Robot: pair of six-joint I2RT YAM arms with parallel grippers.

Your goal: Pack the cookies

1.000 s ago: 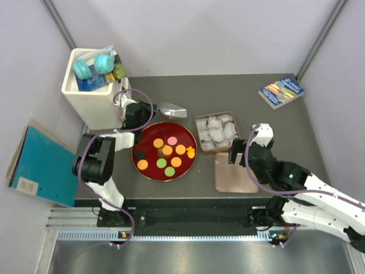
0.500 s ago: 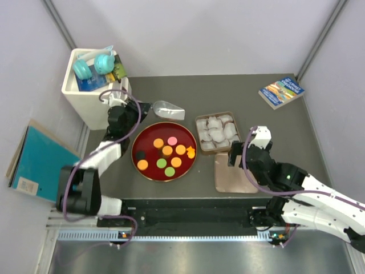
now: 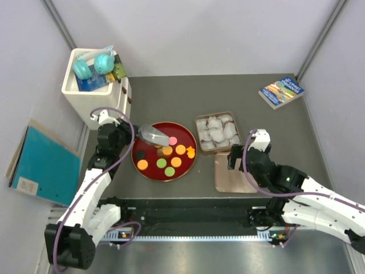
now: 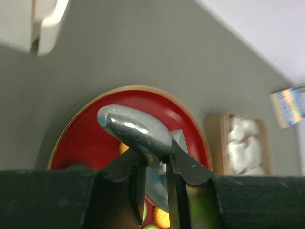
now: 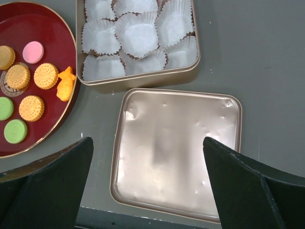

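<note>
The cookies (image 3: 167, 150) lie on a red plate (image 3: 149, 169): several orange, two green, one pink (image 3: 172, 140) and one irregular orange (image 3: 190, 152). They also show in the right wrist view (image 5: 46, 75). My left gripper (image 3: 138, 132) is shut on the handle of a metal scoop (image 3: 154, 136), held over the plate's back left; in the left wrist view the scoop (image 4: 136, 131) sits between the jaws (image 4: 155, 167). My right gripper (image 3: 236, 157) is open and empty above the gold lid (image 5: 176, 152). The gold box (image 3: 215, 132) holds white paper cups (image 5: 138, 38).
A white bin (image 3: 94, 85) with blue headphones stands at the back left. A book (image 3: 281, 91) lies at the back right. A teal folder (image 3: 43, 165) lies off the table's left edge. The lid (image 3: 234, 174) lies in front of the box.
My left arm has taken the scoop from the table behind the plate and swung it over the plate's back left. The right arm has barely moved.
</note>
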